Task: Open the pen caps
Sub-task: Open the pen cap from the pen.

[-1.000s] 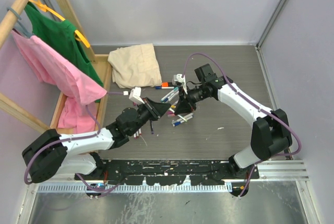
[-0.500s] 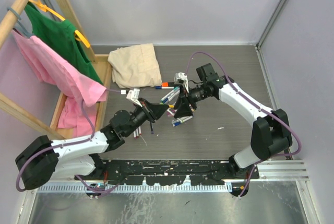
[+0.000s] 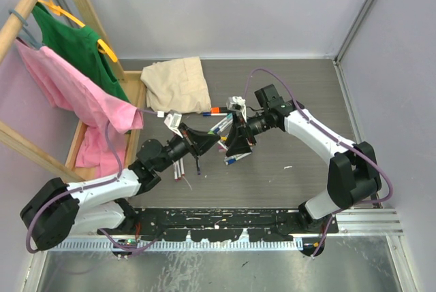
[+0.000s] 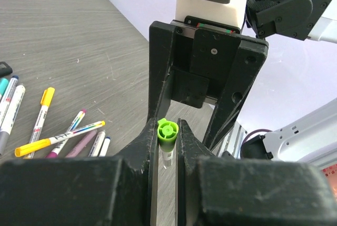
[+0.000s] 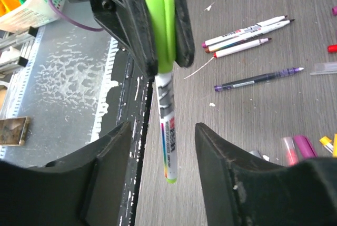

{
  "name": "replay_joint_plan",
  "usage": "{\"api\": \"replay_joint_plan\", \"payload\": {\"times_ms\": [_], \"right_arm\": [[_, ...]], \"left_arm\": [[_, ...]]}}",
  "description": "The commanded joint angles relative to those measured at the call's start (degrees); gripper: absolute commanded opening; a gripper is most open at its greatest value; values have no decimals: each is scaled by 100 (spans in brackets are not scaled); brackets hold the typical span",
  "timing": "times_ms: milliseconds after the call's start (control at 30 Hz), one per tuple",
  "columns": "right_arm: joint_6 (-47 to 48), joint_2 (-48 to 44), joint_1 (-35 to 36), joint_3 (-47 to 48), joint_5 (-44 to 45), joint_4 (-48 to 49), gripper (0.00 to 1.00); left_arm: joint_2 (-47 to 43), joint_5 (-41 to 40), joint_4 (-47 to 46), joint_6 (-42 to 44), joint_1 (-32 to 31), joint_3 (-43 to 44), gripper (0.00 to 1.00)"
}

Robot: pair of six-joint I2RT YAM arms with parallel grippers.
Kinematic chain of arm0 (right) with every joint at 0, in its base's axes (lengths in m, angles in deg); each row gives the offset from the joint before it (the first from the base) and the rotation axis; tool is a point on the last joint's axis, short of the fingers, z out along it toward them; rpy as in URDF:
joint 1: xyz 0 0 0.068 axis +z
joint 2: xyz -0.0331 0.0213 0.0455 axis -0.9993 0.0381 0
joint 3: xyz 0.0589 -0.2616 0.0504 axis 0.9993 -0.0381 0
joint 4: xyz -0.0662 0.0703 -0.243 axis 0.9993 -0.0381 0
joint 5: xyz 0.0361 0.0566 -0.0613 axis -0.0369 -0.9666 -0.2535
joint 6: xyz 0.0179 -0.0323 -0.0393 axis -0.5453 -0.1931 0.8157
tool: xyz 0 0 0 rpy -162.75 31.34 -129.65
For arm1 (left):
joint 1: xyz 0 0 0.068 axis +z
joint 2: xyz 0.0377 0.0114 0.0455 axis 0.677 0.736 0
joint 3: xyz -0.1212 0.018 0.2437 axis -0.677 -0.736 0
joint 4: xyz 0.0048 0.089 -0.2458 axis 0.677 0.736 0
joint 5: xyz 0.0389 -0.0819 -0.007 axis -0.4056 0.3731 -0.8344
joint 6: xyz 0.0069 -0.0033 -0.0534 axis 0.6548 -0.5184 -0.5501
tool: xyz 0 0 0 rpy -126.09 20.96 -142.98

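My left gripper (image 3: 215, 141) is shut on the green cap (image 4: 168, 130) of a white-barrelled pen. In the right wrist view the green cap (image 5: 160, 26) sits between the left fingers (image 5: 129, 20), and the barrel (image 5: 167, 131) hangs out towards the camera. My right gripper (image 5: 163, 127) is open, with its two fingers on either side of the barrel's free end and not touching it. It faces the left gripper head-on in the left wrist view (image 4: 196, 91). Both meet above the table's middle in the top view, right gripper (image 3: 230, 146).
Uncapped pens (image 5: 247, 36) and a purple one (image 5: 258, 78) lie on the table, with loose pink caps (image 5: 295, 147) nearby. Capped pens (image 4: 58, 139) lie beneath and just behind the grippers. A beige cloth (image 3: 177, 84) and a wooden clothes rack (image 3: 75, 60) stand at the back left.
The left arm has shifted a little to the left and up with the pen. The right gripper has stayed nearly in place, and has opened around the barrel.
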Motion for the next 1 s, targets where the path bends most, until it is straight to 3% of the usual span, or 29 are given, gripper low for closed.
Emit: {"api": "replay_joint_plan", "payload": {"times_ms": [0, 200, 367, 533, 700, 967], "right_arm": [[-39, -8, 130, 19, -283, 151, 52], [-258, 36, 206, 40, -283, 265, 28], [-338, 107, 265, 52, -268, 291, 2], [-407, 212, 311, 72, -197, 276, 1], [-228, 392, 339, 194, 27, 15, 1], [34, 586, 445, 356, 231, -316, 1]], "left_arm": [[132, 368, -660, 63, 68, 127, 0], [176, 330, -685, 17, 99, 123, 0], [163, 319, -731, 33, 161, 123, 0], [19, 277, -800, 48, 440, 66, 0], [-408, 352, -763, -134, 1105, 130, 0], [-1052, 413, -65, -151, 2059, 621, 0]]}}
